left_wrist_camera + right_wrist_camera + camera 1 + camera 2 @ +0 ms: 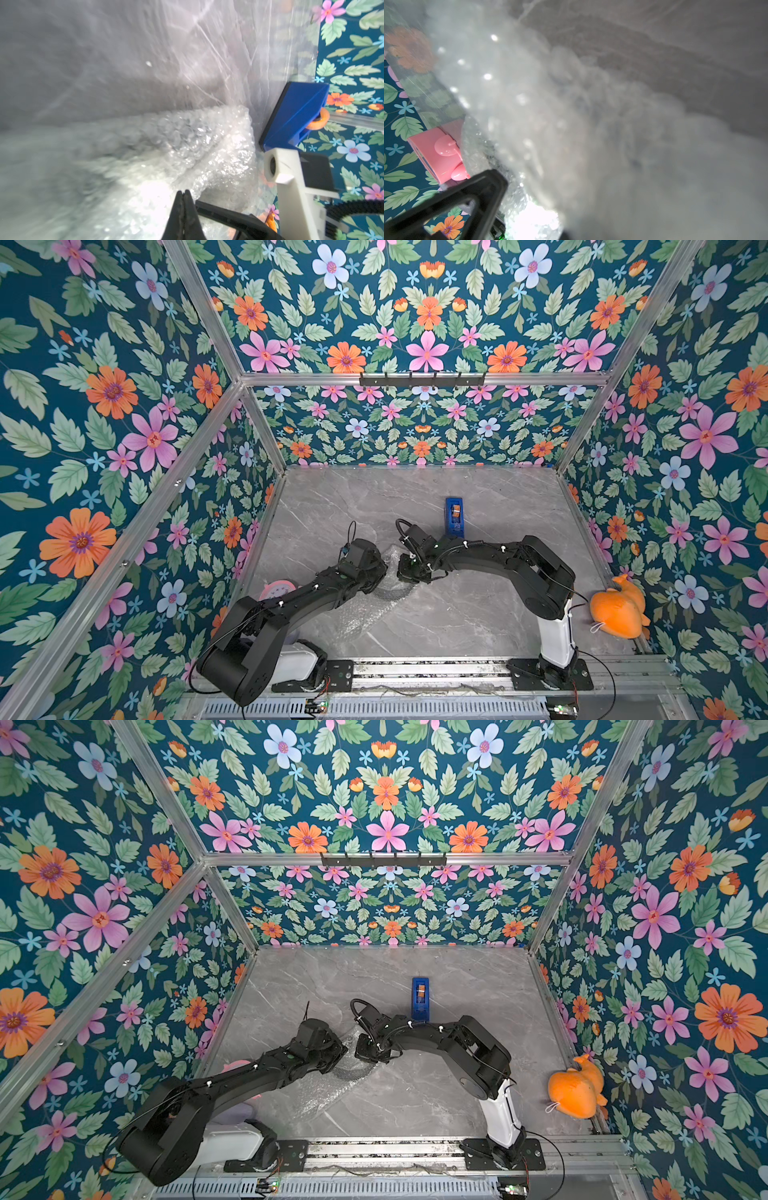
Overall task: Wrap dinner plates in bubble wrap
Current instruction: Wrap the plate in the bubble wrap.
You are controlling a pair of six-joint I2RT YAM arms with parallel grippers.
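Note:
The bubble wrap (357, 614) lies crumpled on the grey marble table (478, 614), with one part bunched up between my two grippers. The dinner plate shows only as a dark patch (388, 593) under the sheet in both top views. My left gripper (184, 192) is shut, and a crease in the bubble wrap (207, 145) runs straight to its tips. My right gripper (405, 568) faces the left gripper (384, 568) almost tip to tip. In the right wrist view the bubble wrap (571, 124) drapes across the lens and hides most of the view.
A blue tape dispenser (454, 516) stands just behind the right forearm. A pink object (276, 589) sits by the left wall under the left arm. An orange plush toy (617, 608) lies against the right wall. Flowered walls enclose the table on three sides.

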